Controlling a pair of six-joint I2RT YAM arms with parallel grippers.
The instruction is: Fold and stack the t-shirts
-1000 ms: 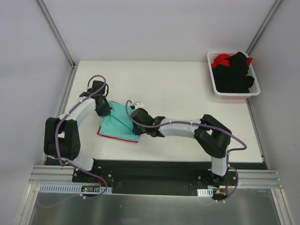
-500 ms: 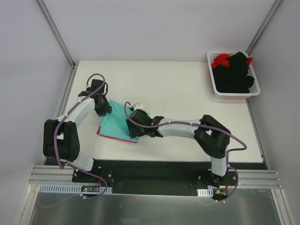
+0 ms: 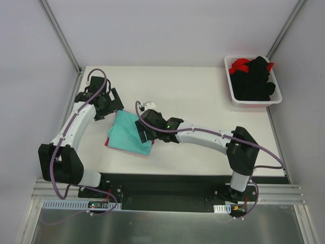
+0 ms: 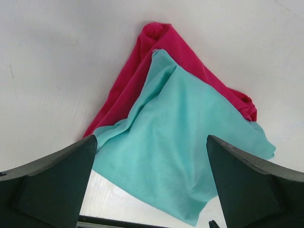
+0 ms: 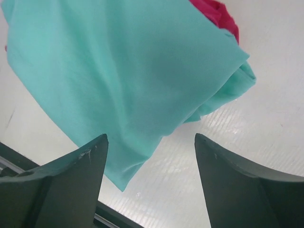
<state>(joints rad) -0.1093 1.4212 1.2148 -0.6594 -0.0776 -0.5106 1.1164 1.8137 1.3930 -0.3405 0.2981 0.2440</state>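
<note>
T-shirt stack near-left on table; basket w/ garments far-right corner.

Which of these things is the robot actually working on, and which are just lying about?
Part of the job:
- teal t-shirt, folded, lying on top
- pink t-shirt under it
- black and red garments, probably next

Just there:
- white basket holding those garments
- table

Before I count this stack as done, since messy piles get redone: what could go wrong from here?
The teal shirt sits skewed on the magenta shirt, whose edge pokes out, so later shirts may stack crooked. The open right gripper is already rising clear of the teal shirt and shouldn't drag it when leaving.
</note>
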